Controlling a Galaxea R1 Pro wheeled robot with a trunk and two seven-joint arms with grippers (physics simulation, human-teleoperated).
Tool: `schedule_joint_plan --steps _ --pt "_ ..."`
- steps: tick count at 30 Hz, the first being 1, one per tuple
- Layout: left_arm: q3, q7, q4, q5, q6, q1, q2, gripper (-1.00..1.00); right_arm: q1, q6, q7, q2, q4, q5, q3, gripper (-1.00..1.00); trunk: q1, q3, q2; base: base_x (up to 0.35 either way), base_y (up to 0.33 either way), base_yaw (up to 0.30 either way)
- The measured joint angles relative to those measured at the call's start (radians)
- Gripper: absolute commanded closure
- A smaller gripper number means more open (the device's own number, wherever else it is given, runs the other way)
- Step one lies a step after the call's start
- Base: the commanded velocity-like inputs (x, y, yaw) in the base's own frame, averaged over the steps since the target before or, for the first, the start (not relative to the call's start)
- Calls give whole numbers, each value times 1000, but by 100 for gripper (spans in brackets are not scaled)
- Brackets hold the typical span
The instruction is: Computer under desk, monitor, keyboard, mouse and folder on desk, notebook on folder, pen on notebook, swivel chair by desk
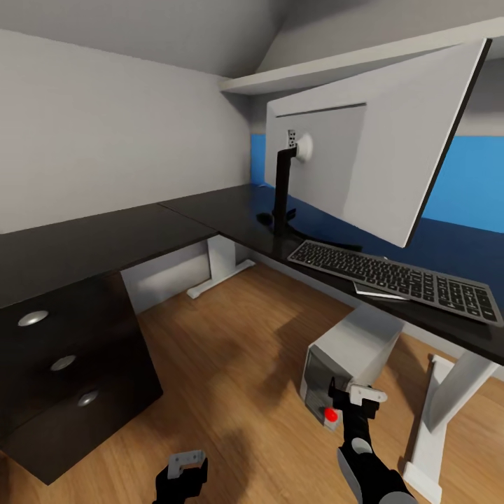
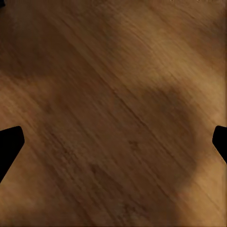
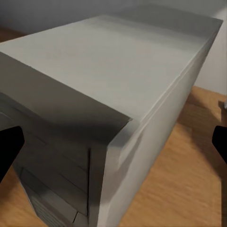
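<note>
1. Items counted: one monitor [image 1: 378, 140], one keyboard [image 1: 399, 278], both on the desk [image 1: 105, 241]; one computer [image 1: 353, 350] on the floor beneath it; three drawer knobs [image 1: 62, 362].
2. Right gripper [image 1: 353, 406], fingers spread wide, hovers just before the computer's front, holding nothing.
3. Left gripper [image 1: 180, 472], wide and empty, faces the wood floor [image 2: 113, 113]; the right wrist view shows the computer's top [image 3: 118, 61] close up.

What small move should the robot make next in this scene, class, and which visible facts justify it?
Probably ease the right pincer forward onto the computer: it hovers open just before the tower, which stands on the floor only partly beneath the desk, so a push further under seems due.
</note>
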Motion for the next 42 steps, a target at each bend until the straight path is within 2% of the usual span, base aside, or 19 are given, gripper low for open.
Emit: schedule_joint_plan --steps 11,30,42 --pt "0 2 -3 1 0 0 0 -100 0 0 -2 0 0 2 2 -100 0 0 0 3 -3 0" --pt "0 8 -3 2 0 0 -2 -100 -1 0 -2 0 0 2 2 -100 9 -73 -4 0 0 0" --pt "2 6 -3 2 0 0 0 -100 0 -1 -2 0 0 2 2 -100 9 -74 -4 12 -2 0"
